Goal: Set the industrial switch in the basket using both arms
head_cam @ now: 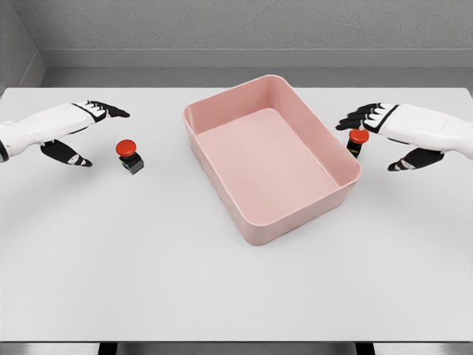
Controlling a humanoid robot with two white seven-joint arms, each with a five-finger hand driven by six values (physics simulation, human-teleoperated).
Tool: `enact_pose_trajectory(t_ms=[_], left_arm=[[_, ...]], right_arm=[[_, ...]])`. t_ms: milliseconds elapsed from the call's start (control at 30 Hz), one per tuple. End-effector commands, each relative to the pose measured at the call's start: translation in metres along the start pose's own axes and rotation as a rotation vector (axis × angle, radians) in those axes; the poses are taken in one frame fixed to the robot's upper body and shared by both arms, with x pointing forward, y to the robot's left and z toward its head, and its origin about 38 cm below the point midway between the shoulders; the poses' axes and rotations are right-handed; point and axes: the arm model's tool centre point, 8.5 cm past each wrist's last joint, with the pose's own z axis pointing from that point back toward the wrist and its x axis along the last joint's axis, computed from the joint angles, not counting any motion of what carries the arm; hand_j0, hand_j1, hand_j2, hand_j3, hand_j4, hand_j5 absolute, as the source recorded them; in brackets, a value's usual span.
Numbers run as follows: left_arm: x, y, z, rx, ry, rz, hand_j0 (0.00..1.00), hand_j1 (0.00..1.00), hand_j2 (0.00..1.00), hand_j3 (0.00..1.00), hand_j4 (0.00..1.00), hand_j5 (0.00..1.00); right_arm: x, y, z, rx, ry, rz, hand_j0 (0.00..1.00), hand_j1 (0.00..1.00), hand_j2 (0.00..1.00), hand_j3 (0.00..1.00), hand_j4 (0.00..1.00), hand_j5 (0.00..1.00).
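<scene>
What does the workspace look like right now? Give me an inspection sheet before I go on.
Surface: white table, flat.
Job's things: pink basket at centre, holding nothing; left switch on the table left of it; right switch by its right wall, contact unclear.
Clutter: nothing seen.
Grippers: left robot hand open, beside the left switch, apart from it; right robot hand open, fingertips over the right switch, no grasp.
Cables: nothing seen.
Surroundings: grey wall behind the table.

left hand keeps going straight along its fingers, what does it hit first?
Probably nothing soon: the left hand points right, passing just behind the red-button switch, toward the pink basket far-left rim. Depth and height unclear.
</scene>
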Motion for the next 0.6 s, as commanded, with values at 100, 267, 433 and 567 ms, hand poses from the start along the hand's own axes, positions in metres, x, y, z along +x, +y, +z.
enact_pose_trajectory(t_ms=[100, 267, 433, 567], left_arm=[[-0.002, 0.001, 0.001, 0.006, 0.005, 0.005, 1.0, 1.0, 1.0, 1.0, 1.0, 1.0], [-0.006, 0.006, -0.013, 0.019, 0.013, 0.018, 1.0, 1.0, 1.0, 1.0, 1.0, 1.0], [0.002, 0.006, -0.043, -0.075, -0.02, -0.031, 1.0, 1.0, 1.0, 1.0, 1.0, 1.0], [0.008, -0.003, -0.052, -0.145, -0.04, -0.057, 1.0, 1.0, 1.0, 1.0, 1.0, 1.0]], right_arm=[[-0.035, 0.007, 0.016, -0.001, 0.113, -0.044, 1.0, 1.0, 1.0, 1.0, 1.0, 1.0], [-0.041, 0.017, -0.005, 0.069, 0.13, 0.028, 1.0, 1.0, 1.0, 1.0, 1.0, 1.0], [-0.035, -0.003, -0.031, 0.061, 0.105, 0.117, 1.0, 1.0, 1.0, 1.0, 1.0, 1.0], [-0.033, 0.006, -0.051, 0.099, 0.095, 0.143, 1.0, 1.0, 1.0, 1.0, 1.0, 1.0]])
